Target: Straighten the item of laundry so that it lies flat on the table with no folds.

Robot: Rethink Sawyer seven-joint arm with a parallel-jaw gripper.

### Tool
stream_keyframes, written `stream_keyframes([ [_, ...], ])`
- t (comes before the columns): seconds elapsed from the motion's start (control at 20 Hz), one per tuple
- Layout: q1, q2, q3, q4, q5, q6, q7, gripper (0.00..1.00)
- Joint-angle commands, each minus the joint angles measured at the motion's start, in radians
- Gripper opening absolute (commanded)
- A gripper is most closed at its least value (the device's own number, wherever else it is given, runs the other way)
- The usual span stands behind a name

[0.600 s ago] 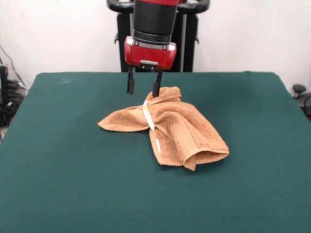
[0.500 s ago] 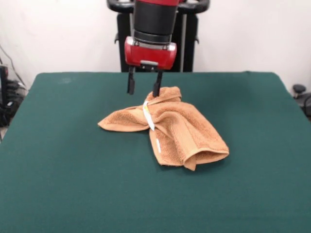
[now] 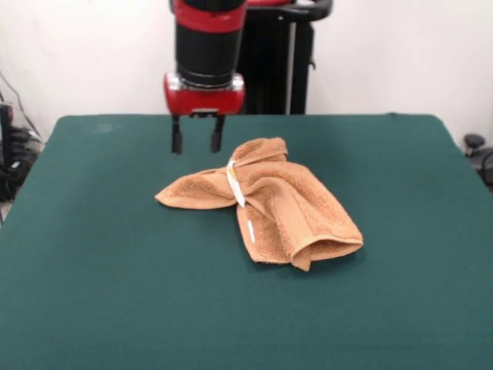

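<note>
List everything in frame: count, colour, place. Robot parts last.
towel: 1, orange-tan, rumpled and folded over itself, around the table's middle
tag: 1, white, on the towel's upper fold
table: 1, dark green top, fills most of the view
wall: white, behind the table
cables and dark gear: at the left edge, off the table
dark object: at the right edge, off the table
pedestal: 1, black, behind the table
arm: 1, red and black, coming down from the top
claw: 1, black fingers, open, empty, above the table left of the towel's top
</note>
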Motion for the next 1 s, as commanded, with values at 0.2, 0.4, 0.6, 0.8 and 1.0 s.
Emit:
stream_keyframes([
  [0.2, -0.050, -0.003, 0.160, -0.209, -0.288, 0.004, 0.486, 1.00],
  [0.4, -0.043, -0.016, 0.128, -0.230, -0.372, 0.053, 0.628, 1.00],
  [0.6, -0.047, -0.042, 0.161, -0.214, -0.383, 0.037, 0.672, 1.00],
  [0.8, -0.069, -0.057, 0.253, -0.174, -0.320, -0.042, 0.629, 1.00],
  [1.0, -0.102, -0.064, 0.359, -0.123, -0.183, -0.124, 0.509, 1.00],
])
